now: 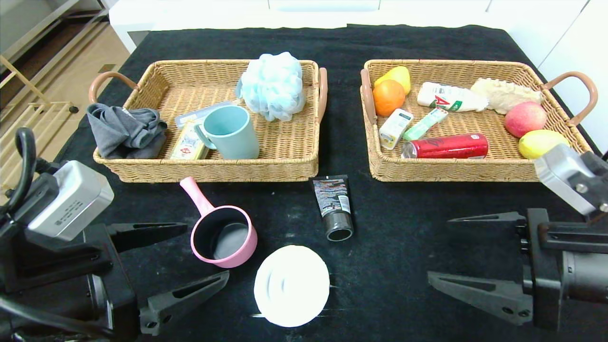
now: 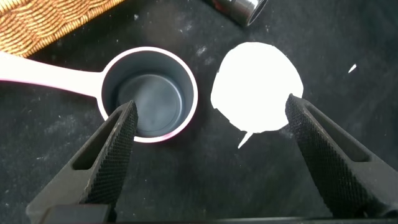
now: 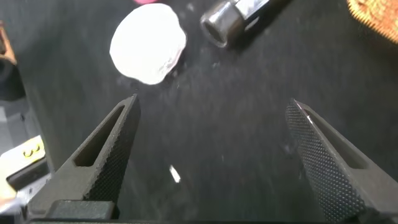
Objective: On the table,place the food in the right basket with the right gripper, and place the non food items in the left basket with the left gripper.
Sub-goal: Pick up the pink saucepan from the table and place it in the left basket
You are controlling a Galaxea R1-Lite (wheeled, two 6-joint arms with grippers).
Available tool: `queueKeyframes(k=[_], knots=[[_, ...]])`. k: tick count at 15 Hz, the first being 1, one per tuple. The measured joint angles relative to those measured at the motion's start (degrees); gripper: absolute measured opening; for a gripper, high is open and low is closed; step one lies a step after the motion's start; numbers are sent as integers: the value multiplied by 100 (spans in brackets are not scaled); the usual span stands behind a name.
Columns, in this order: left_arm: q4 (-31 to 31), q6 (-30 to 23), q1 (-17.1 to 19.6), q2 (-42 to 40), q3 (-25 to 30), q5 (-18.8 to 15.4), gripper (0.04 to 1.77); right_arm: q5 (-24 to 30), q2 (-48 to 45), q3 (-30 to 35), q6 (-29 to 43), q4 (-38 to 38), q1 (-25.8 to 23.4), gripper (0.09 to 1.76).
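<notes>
Black cloth table (image 1: 408, 228), 2 wicker baskets side by side at the far half.

Left basket (image 1: 285, 171): teal mug (image 1: 231, 132), pale blue bath puff (image 1: 273, 85), grey cloth (image 1: 124, 130) draped over its left rim, a flat packet (image 1: 189, 142) beside the mug.

Right basket (image 1: 427, 172): red can (image 1: 446, 146) lying on its side along the near wall, small white carton (image 1: 394, 128), green candy stick (image 1: 425, 124) just beside the carton, white bottle (image 1: 451, 97), orange (image 1: 388, 97), yellow fruit (image 1: 396, 75) behind it, apple (image 1: 525, 118), lemon (image 1: 541, 142), a beige lumpy item (image 1: 504, 94).

On the table in front of the baskets, 3 items: pink pot (image 1: 223, 235) upright, handle pointing toward the left basket; white ridged disc (image 1: 291, 286) near the pot on its right, nearest the robot; black tube (image 1: 333, 206) lying flat between the 2 baskets' near corners, cap toward the robot.

Left tool (image 1: 204, 254): low at the near left, fingers spread wide apart, holding nothing. In the left wrist view 1 finger (image 2: 115, 149) lines up with the pot (image 2: 149, 93), the other with the edge of the disc (image 2: 256, 84).

Right tool (image 1: 439, 249): near right of the table, fingers wide apart, nothing between them. Right wrist view shows bare cloth between the fingers (image 3: 106, 155), disc (image 3: 148, 42) and tube (image 3: 239, 18) farther off.
</notes>
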Motion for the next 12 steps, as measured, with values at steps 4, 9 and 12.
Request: queueKeyframes(k=[4,9,12], knots=[[0,45,-67,4,1,223,172,102,-210,527,0,-989,-133,170],[-9,48,-243,17,-30,656,172,135,-277,733,-6,-1072,-157,170],[-2,30,-268,-2,-151,981,172,138,-367,802,-4,-1074,-157,170]])
